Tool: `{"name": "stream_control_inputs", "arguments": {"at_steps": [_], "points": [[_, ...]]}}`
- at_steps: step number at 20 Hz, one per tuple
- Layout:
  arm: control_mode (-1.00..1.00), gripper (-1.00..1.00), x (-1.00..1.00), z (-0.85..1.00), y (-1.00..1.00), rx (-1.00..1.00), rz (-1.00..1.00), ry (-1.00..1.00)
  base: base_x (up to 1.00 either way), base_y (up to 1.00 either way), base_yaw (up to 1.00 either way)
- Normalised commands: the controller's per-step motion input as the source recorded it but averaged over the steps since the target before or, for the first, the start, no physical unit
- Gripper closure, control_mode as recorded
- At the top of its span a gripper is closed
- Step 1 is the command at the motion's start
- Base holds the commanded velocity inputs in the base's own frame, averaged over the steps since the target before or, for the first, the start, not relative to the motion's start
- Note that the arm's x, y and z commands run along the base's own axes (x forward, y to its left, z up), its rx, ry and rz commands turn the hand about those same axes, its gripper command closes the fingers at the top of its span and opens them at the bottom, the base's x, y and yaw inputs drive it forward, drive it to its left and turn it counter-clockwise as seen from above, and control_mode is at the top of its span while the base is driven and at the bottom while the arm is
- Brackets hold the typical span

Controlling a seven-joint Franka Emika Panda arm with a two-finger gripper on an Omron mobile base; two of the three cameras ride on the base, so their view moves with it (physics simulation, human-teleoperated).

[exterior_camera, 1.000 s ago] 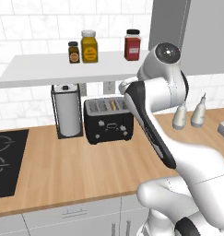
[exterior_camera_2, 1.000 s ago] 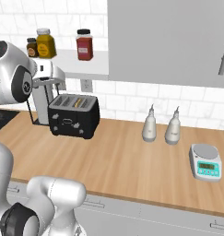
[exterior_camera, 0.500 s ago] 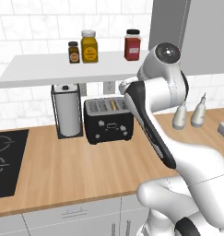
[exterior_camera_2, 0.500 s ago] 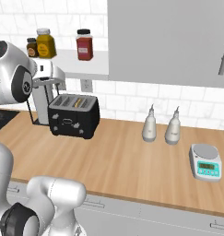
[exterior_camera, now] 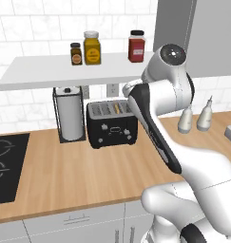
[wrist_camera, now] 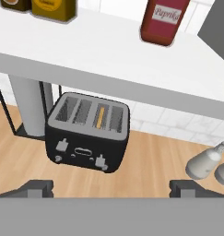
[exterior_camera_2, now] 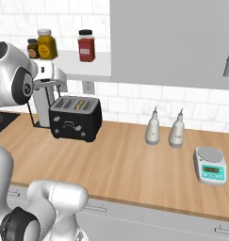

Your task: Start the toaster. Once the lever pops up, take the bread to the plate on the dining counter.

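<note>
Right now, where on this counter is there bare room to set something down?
Widest bare wood: in front of the toaster, from the stovetop rightward, and between toaster and the two shakers. Crowded: the back wall by the paper towel holder, and the shelf with jars.

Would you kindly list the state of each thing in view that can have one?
toaster: upright on the counter, right lever down.
bread: sunk on edge in the toaster's third slot.
hand: open, empty, short of the toaster.
paper towel roll: upright in its holder.
paprika jar: lidded, upright on the shelf.
scale: pan empty.

bread (wrist_camera: pixel 101 117) mostly sunk in toaster (wrist_camera: pixel 88 133) slot; edge only
</note>
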Motion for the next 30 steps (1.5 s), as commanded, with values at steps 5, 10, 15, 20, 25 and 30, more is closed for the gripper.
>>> {"name": "stream_control_inputs", "arguments": {"at_steps": [5, 10, 15, 20, 25, 30], "points": [[-1.0, -1.0, 0.0, 0.0, 0.0, 0.0, 0.0, 0.0, 0.0, 0.0, 0.0], [-1.0, -1.0, 0.0, 0.0, 0.0, 0.0, 0.0, 0.0, 0.0, 0.0, 0.0], [-1.0, -1.0, 0.0, 0.0, 0.0, 0.0, 0.0, 0.0, 0.0, 0.0, 0.0], [-1.0, -1.0, 0.0, 0.0, 0.0, 0.0, 0.0, 0.0, 0.0, 0.0, 0.0], [-1.0, -1.0, 0.0, 0.0, 0.0, 0.0, 0.0, 0.0, 0.0, 0.0, 0.0], [-1.0, -1.0, 0.0, 0.0, 0.0, 0.0, 0.0, 0.0, 0.0, 0.0, 0.0]]}}
